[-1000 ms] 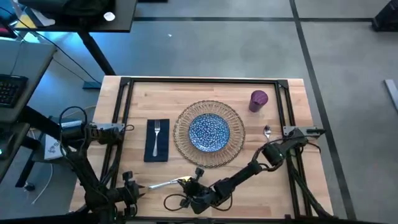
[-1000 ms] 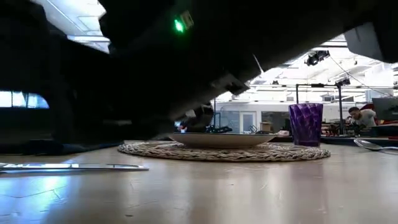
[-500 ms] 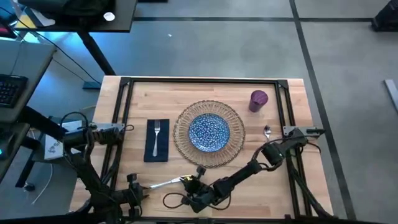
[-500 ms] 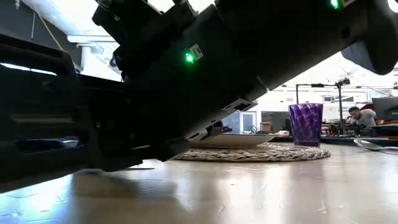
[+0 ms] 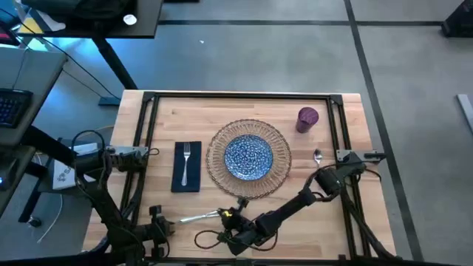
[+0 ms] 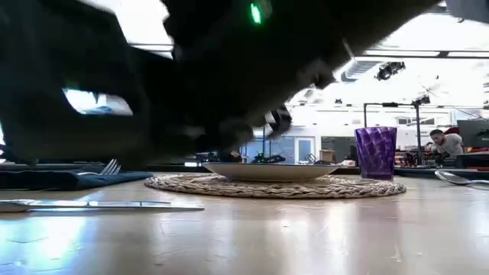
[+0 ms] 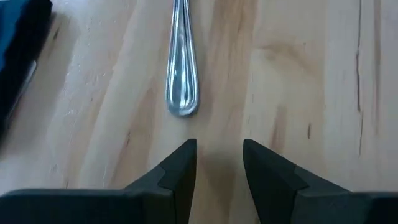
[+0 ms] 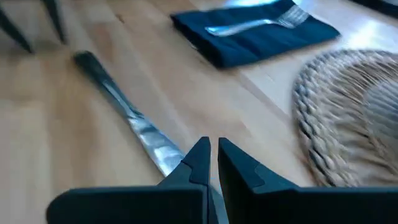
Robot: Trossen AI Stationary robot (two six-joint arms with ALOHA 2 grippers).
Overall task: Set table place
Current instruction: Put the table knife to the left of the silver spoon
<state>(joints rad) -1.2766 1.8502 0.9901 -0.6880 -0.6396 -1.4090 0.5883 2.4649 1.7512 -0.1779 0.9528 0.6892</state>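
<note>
Worktop (image 5: 244, 103), butcher-block. I take the wicker placemat (image 5: 247, 157) as the landmark.

- Blue speckled plate (image 5: 248, 157): centred on the placemat.
- Navy napkin (image 5: 187, 166): just beside the placemat on the left arm's side, fork (image 5: 186, 157) lying on it.
- Purple cup (image 5: 307, 119): near the placemat's far edge, right arm's side.
- Spoon (image 5: 317, 156): beside the placemat, right arm's side, apart from it.
- Knife (image 5: 201, 217): flat on the worktop, on the near side of the placemat, not yet at its place.
- Right pincer (image 8: 212, 153): near the placemat's near edge, over the knife's blade end; fingers almost pressed together, and I see nothing pinched between them.
- Left pincer (image 7: 219, 163): spread and empty, pointing at the knife's handle end.

Risk, as I judge it: both pincers crowd one knife and could collide. A thin flat blade may slip under closing fingers and skid into the placemat, shifting the plate.
</note>
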